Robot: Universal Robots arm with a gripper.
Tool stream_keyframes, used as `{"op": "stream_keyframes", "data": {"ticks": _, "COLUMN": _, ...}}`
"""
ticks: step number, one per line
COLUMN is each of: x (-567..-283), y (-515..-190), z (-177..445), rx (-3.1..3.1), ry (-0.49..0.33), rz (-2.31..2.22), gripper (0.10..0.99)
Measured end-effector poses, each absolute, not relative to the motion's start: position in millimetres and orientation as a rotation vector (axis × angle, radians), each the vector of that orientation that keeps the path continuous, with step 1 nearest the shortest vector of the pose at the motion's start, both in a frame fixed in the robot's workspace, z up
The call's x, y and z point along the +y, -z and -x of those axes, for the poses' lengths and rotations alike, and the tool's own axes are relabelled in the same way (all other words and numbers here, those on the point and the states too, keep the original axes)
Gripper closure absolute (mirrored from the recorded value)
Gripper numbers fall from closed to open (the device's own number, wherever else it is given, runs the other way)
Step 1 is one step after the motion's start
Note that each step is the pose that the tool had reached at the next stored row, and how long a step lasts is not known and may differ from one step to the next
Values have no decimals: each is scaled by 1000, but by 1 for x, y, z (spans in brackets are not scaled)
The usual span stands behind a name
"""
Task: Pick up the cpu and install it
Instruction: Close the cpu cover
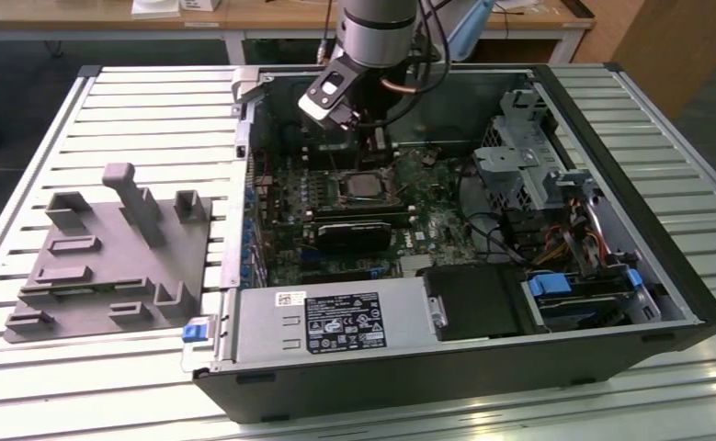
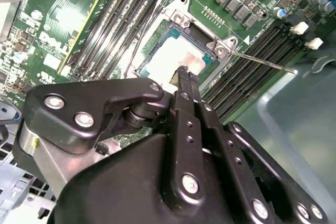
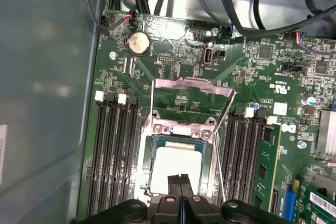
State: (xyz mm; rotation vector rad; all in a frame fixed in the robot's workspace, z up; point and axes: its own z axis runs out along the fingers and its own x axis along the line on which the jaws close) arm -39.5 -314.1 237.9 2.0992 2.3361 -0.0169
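- We see the pincer [image 3: 180, 179] clenched, its 2 fingertips pressed together with nothing between them.
- The cpu [image 3: 167, 162] lies flat in the socket [image 3: 173, 140], just below the pincer's tips.
- The socket's metal frame [image 3: 192, 83] is flipped open beyond the tips.

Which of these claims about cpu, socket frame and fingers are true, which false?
1. The shiny silver square cpu lies in the dark motherboard socket. True.
2. The black metal fingers are spread wide. False: they are pressed together, holding nothing.
3. The socket's hinged metal frame is clamped over the cpu. False: it is swung open.
4. The large grey plastic fixture plate sits outside the computer case, at the exterior view's left. True.
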Motion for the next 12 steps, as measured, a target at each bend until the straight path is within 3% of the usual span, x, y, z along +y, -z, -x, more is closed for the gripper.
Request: {"op": "stream_keyframes", "data": {"ticks": 12, "x": -314, "y": -270, "z": 40, "rx": 2335, "ry": 19, "rz": -2098, "gripper": 980}}
